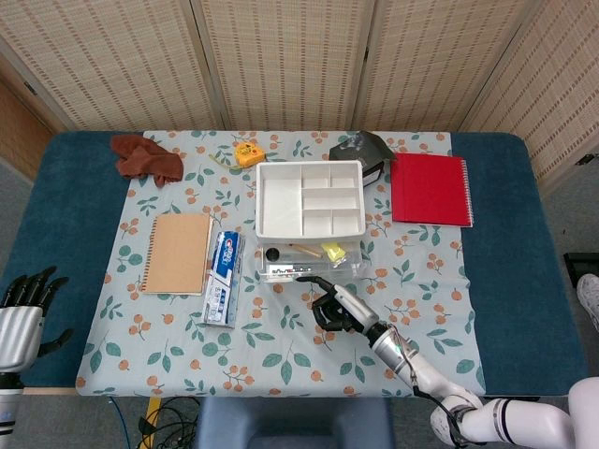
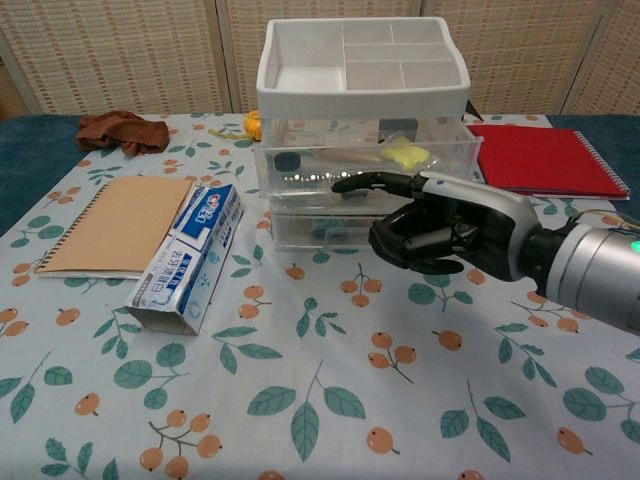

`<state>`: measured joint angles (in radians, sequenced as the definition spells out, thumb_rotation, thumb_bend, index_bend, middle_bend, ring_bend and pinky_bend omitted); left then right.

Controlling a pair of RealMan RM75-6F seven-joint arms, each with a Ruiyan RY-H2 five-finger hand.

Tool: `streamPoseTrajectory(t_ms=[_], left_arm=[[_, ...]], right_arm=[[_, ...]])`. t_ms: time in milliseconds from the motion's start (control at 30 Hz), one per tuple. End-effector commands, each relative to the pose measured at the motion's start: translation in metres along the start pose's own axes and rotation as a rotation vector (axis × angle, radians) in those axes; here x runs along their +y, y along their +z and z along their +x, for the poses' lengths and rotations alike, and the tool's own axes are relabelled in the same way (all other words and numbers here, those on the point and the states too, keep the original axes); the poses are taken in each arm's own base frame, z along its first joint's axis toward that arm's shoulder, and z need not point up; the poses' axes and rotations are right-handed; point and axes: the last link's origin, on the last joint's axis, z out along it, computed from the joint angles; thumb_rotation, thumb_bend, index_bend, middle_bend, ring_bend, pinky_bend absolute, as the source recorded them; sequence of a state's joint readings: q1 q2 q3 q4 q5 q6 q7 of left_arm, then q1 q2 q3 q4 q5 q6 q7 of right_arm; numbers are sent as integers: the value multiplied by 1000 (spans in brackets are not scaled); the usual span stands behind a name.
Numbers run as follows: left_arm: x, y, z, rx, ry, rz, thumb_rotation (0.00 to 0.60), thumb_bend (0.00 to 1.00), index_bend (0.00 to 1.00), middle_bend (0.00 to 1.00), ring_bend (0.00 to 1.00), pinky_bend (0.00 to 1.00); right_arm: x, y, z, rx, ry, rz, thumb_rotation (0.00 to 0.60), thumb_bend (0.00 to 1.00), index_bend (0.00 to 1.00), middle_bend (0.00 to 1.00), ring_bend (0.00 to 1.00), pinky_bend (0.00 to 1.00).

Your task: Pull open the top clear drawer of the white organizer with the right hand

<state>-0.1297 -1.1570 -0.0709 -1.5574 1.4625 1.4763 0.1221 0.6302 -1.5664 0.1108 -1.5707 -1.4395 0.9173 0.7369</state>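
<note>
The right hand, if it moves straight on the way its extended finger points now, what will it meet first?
Probably the front of the top clear drawer of the white organizer. The right hand points its finger at that front, though depth is unclear.

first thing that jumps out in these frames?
The white organizer at mid-table, its top clear drawer pulled out toward the robot with small items showing inside. The right hand sits just in front of it, one finger stretched along the drawer front; actual contact is hard to judge. After that, the red notebook to the organizer's right and the toothpaste box beside the tan notebook to its left.
</note>
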Motion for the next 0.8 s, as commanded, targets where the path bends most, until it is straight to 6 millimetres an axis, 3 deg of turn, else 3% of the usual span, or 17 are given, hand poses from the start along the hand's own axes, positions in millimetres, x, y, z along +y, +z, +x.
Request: streamPoseTrajectory(t_ms=[33, 400, 633, 800], left_arm=[[0, 0, 0, 0, 0, -1, 600, 150, 197, 123, 134, 107], [4, 2, 1, 6, -1, -16, 600, 151, 196, 123, 134, 107], [6, 2, 0, 0, -2, -19, 600, 151, 196, 123, 134, 107], [7, 2, -1, -4, -2, -22, 600, 151, 195, 123, 134, 107]], right_arm=[[0, -7, 2, -9, -31, -12, 600, 668, 107, 789, 883, 987], [-13, -34, 3, -59, -153, -18, 600, 668, 95, 789, 883, 987], [-40, -52, 29, 3, -300, 28, 600, 668, 95, 789, 883, 987], [-43, -55, 48, 52, -366, -15, 600, 668, 95, 789, 883, 987]])
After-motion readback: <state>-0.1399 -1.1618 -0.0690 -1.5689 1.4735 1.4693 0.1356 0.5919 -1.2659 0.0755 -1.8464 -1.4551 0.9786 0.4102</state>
